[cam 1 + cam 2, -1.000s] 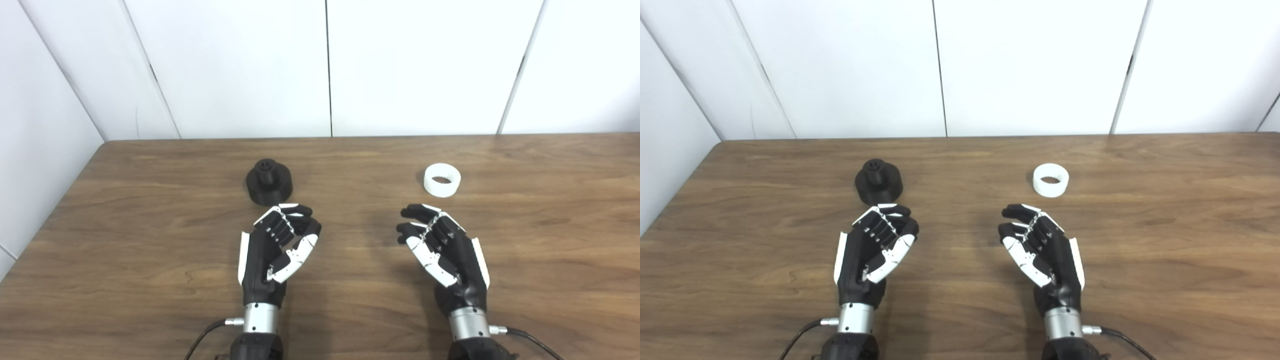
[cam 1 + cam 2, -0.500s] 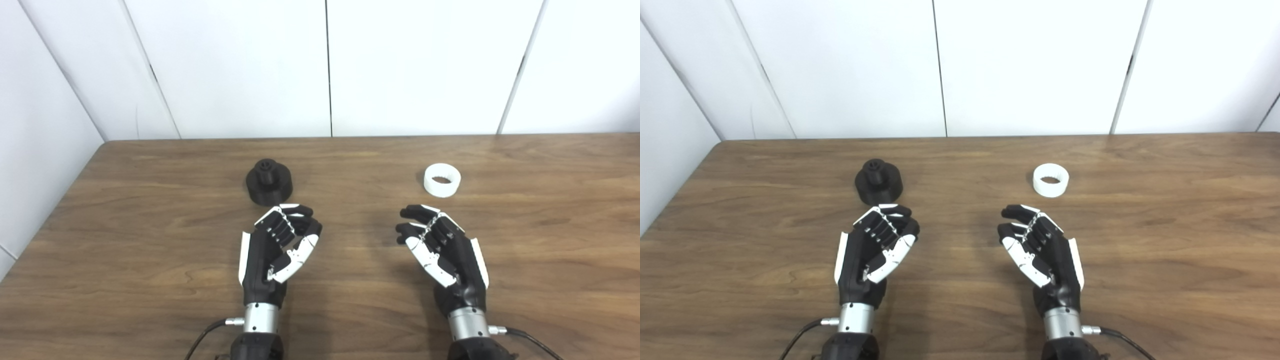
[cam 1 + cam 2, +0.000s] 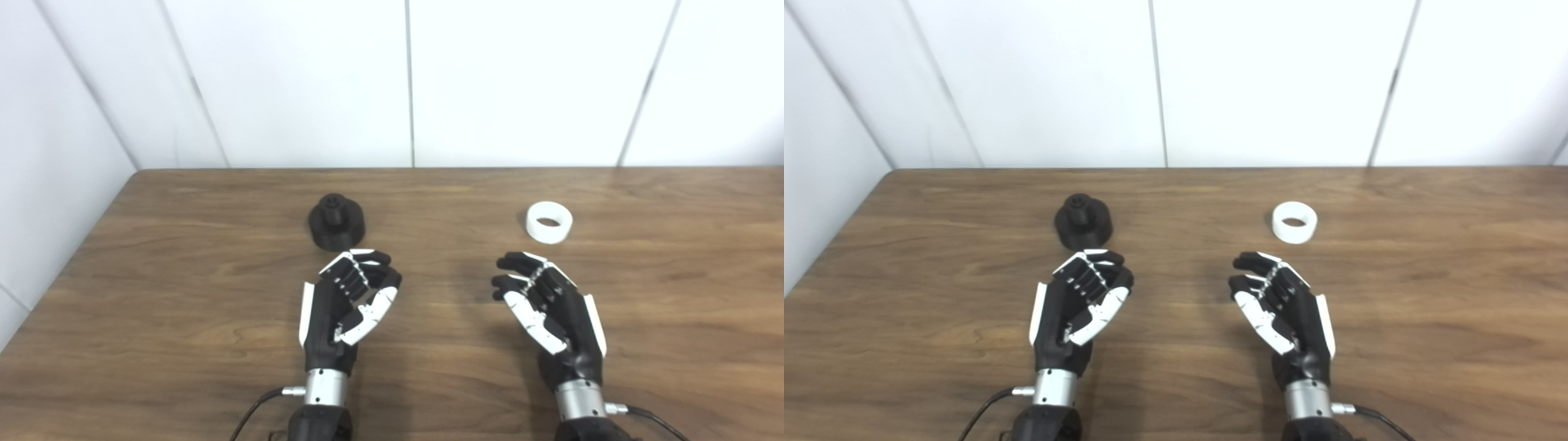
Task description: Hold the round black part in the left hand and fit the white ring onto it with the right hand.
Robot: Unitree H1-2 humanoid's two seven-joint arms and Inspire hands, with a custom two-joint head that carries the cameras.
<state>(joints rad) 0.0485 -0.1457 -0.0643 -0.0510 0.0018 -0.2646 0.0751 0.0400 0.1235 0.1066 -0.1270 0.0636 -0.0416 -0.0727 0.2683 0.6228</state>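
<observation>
Nearest, the left hand (image 3: 346, 306) and right hand (image 3: 548, 303) hover with palms facing inward over the brown wooden table (image 3: 153, 294), fingers loosely curled and apart, holding nothing. Over the last second only the view has slid slightly; neither hand has really moved, so no reach has begun. Farther off, the round black plastic part (image 3: 336, 222) sits just beyond the left hand; the white plastic ring (image 3: 549, 222) lies beyond the right, both ungrasped.
</observation>
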